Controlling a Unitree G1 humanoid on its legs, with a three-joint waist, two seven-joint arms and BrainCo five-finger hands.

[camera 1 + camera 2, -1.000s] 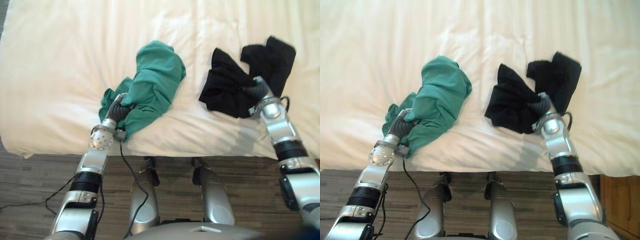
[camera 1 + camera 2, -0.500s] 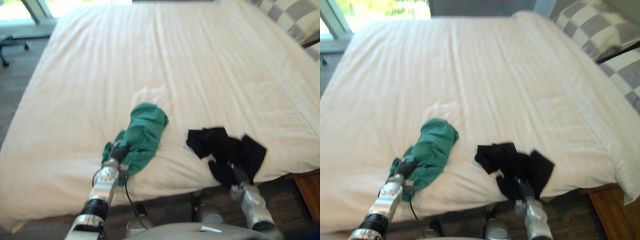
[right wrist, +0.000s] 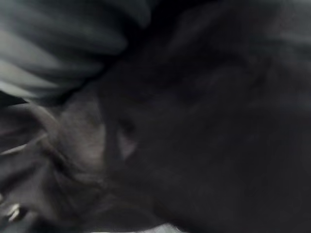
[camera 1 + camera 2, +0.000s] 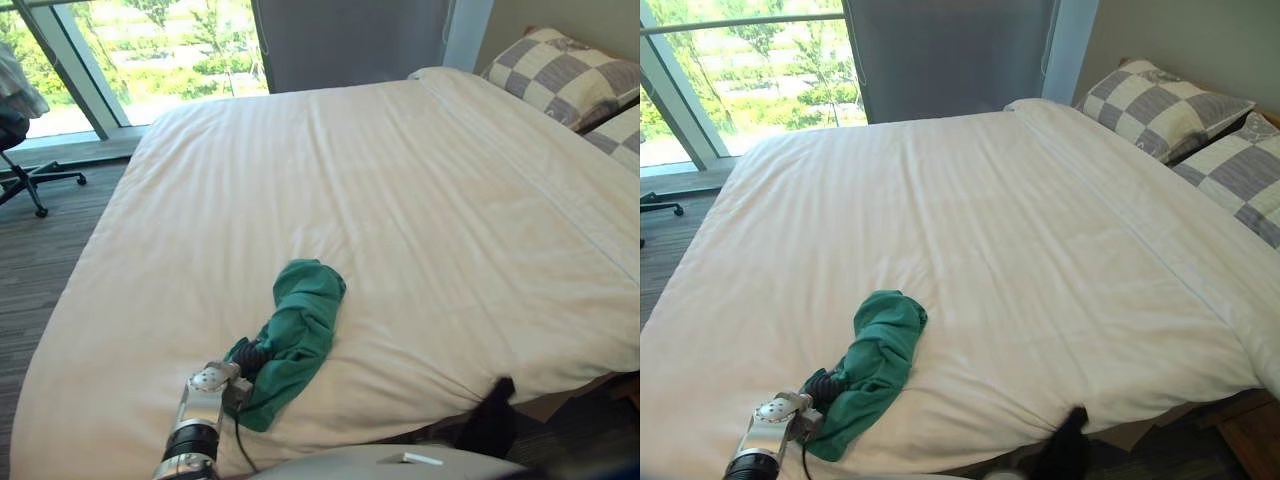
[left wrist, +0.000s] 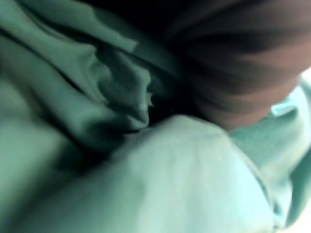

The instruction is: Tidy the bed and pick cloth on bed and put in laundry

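- BEDSIDE: I faced the bed (image 4: 350,180) from its near edge. It lay flat and white, so the step in hand, as I judged it, was gathering the cloths rather than tidying.
- My left hand (image 4: 250,356) was pushed into the near end of the green cloth (image 4: 300,320). The cloth lay bunched on the bed close to the near edge, its bulk running away from me beyond the hand.
- In the left wrist view, green folds pressed right against the hand's ribbed back; whether the hand had closed on the cloth I could not tell.
- The black cloth (image 4: 495,412) hung off the bed's near edge to my right, well apart from the green one.
- In the right wrist view, that black cloth lay tight against my right hand (image 3: 58,43); whether it was grasped I could not tell either.
- Checked pillows (image 4: 1165,105) sat at the head of the bed, far right. An office chair (image 4: 22,160) stood on the floor (image 4: 40,260) by the window (image 4: 150,60), far left.
- The next move, by my reckoning, called for a sure hold on each cloth and a lift clear of the bed without rucking it. Then would come a turn away to carry both to the laundry.
- The risk, as I saw it, was a loose end trailing and a bundle slipping out on the way.
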